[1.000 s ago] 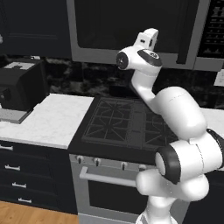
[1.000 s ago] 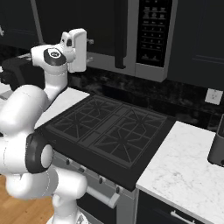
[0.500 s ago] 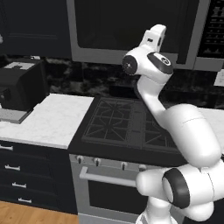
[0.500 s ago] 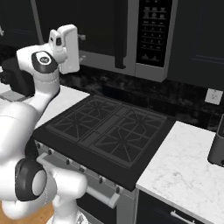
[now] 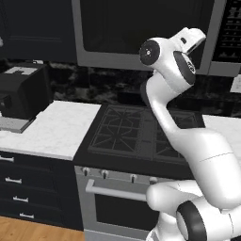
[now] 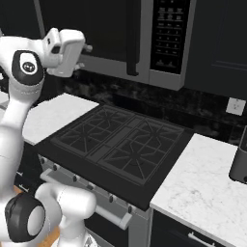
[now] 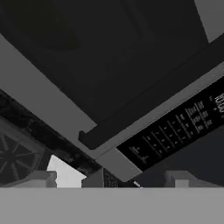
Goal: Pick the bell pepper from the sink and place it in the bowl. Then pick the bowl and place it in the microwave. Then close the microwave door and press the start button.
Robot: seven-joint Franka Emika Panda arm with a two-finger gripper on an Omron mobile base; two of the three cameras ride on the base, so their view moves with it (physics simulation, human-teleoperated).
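Observation:
The microwave (image 5: 141,33) hangs above the stove, and its microwave door (image 6: 91,24) is shut flat, with the vertical handle bar (image 6: 132,38) beside the dark control panel (image 6: 169,34). My gripper (image 6: 86,48) is raised just in front of the door's lower edge. In the hand view the gripper (image 7: 109,179) is open and holds nothing, its fingertips (image 7: 41,178) set wide apart. That view looks at the door's dark window (image 7: 100,57), the handle (image 7: 153,100) and the control panel (image 7: 175,131). The bell pepper and the sink are out of view.
A black gas cooktop (image 5: 141,132) lies under the arm, with an oven handle (image 5: 113,192) below it. White marble counters (image 5: 52,127) (image 6: 207,178) flank it. A black appliance (image 5: 23,92) stands at the left and a dark one (image 6: 240,164) at the right.
The arm has drawn back and its elbow has swung. The hand has shifted a little rightward along the microwave front in the left base view. The microwave door has stayed shut.

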